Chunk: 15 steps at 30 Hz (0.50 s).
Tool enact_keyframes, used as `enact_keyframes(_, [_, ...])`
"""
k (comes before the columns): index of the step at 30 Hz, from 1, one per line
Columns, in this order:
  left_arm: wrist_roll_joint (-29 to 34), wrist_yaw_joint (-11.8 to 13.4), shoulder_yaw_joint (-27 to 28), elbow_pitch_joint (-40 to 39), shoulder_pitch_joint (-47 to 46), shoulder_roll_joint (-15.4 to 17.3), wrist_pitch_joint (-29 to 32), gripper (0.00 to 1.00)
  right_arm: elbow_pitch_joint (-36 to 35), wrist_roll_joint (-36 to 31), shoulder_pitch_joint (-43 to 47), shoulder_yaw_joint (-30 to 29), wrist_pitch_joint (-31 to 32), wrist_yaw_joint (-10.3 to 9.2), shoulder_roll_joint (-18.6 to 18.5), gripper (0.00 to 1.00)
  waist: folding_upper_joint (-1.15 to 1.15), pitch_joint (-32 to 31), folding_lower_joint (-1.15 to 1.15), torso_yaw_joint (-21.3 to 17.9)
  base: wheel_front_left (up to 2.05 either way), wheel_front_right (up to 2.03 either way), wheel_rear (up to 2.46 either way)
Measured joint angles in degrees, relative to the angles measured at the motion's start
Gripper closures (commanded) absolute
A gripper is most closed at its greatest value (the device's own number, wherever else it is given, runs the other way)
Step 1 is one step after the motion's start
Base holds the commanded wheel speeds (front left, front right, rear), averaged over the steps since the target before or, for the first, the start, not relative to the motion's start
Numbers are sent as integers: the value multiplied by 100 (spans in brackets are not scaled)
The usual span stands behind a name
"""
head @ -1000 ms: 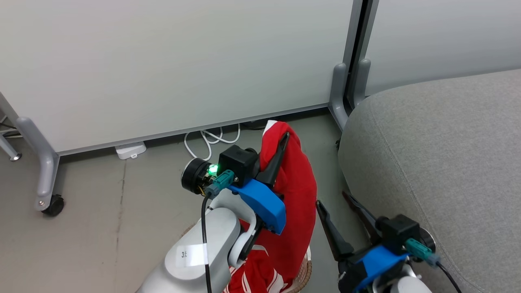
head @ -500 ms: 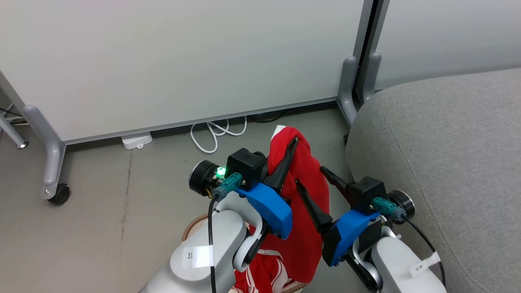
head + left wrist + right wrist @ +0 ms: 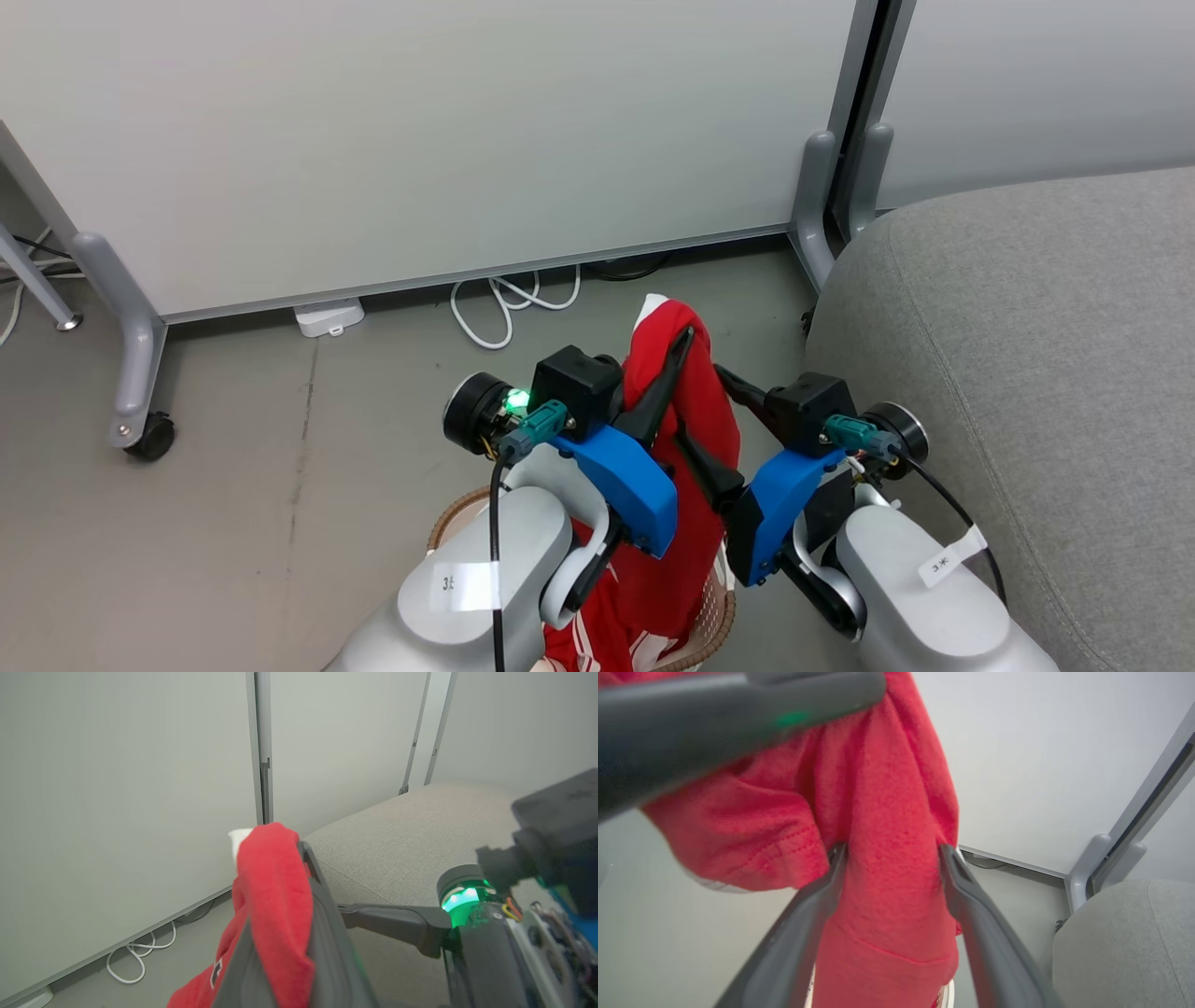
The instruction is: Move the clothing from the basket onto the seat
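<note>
Stage: first carry, judged early; nothing is delivered yet.
L gripper (image 3: 686, 338): pressed together on a fold near the top of the raised garment (image 3: 689, 569). In L wrist view the red cloth (image 3: 273, 882) bunches between and over its fingers.
R gripper (image 3: 700, 397): spread wide, fingers either side of the hanging cloth just under L's pinch. In R wrist view (image 3: 892, 849) the fabric sits between both fingers and brushes them, w/ no squeeze on it.
Raised garment: dangles from L's pinch at 12 o'clock of the basket (image 3: 446, 525). Its lower end drops behind the blue mounts, so can't tell if the hem is clear of the rim.
Other garment (image 3: 583, 644): red w/ white stripes, lying in the basket at the 6 o'clock edge of head view, partly behind L forearm.
Basket: on the floor at 6 o'clock, brown rim showing both sides of the arms.
Seat (image 3: 1027, 355): grey cushion at 3 o'clock of the grippers, near but apart. No red on the part in view.
Done: one garment up out of the basket, or nearly.
Left: prob. R closes for a 2-point hold, then swing toward 3 o'clock, lay it on the seat and let go. Then the same for garment no. 2.
Risk: a trailing hem could snag the rim and tug the basket.
Backdrop: white cable (image 3: 509, 313) at 11 o'clock, at the partition foot.
</note>
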Motion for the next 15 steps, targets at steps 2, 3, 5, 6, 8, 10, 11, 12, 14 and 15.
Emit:
enact_keyframes(2, [-38, -2, -19, 0, -8, -1, 0, 100, 69, 100, -34, 140, 7, 0, -12, 0, 0, 2, 0, 2, 0, 0, 0])
enact_keyframes(3, [-49, -3, -29, 0, -8, -1, 0, 100, 115, 159, -66, 226, 14, 0, -21, 0, 0, 3, 0, 3, 0, 0, 0])
enact_keyframes(5, [-68, -16, -47, 0, -15, 0, 0, 100, 214, 300, -125, 360, 22, 0, -29, 0, 0, 2, 0, 2, 0, 0, 0])
enact_keyframes(6, [-96, -29, -60, -1, -29, 1, 0, 100, 270, 367, -149, 411, 21, 0, -34, 0, 0, 3, 0, 3, 0, 0, 0])
enact_keyframes(8, [-110, -37, -90, -9, -60, -1, 0, 100, 405, 469, -211, 509, 2, 0, -48, 0, 0, 2, 0, 7, 0, 0, 0])
enact_keyframes(10, [-143, -42, -124, -12, -71, -1, -1, 100, 548, 604, -271, 604, -30, 0, -48, 0, 0, -7, 0, 19, 0, 0, 0])
enact_keyframes(11, [-151, -42, -140, -12, -71, -1, -1, 100, 610, 660, -296, 646, -51, 0, -47, 0, 0, -13, 0, 24, 0, 0, 0])
enact_keyframes(12, [-155, -43, -152, -12, -71, -1, -3, 100, 669, 712, -324, 688, -83, 0, -44, 0, 0, -18, 0, 29, 0, 0, 0])
enact_keyframes(14, [-196, -48, -172, -8, -76, -1, -7, 100, 776, 832, -377, 767, -110, 0, -29, 0, 0, -28, 0, 39, 0, 0, 0])
enact_keyframes(15, [-201, -49, -180, -4, -81, 0, -7, 100, 832, 913, -400, 806, -134, 0, -20, 0, 0, -31, 0, 42, 0, 0, 0])
